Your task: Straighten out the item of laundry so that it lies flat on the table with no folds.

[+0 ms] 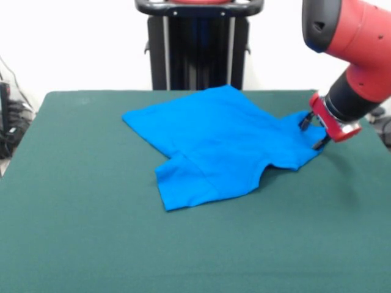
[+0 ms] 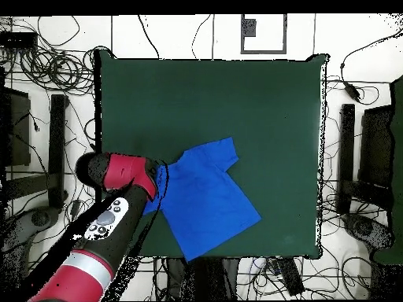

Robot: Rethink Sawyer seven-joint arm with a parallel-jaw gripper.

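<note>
Where jaws (image 1: 313, 129) stand open, T-shirt (image 1: 214, 146) edge between.

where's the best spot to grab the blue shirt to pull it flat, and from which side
Probably the edge of the T-shirt at the front view's right, where the gripper already sits. That corner lies thin on the table, reachable from outside the cloth. Pulling outward there should tension the fabric against the fold near the sleeve.
</note>
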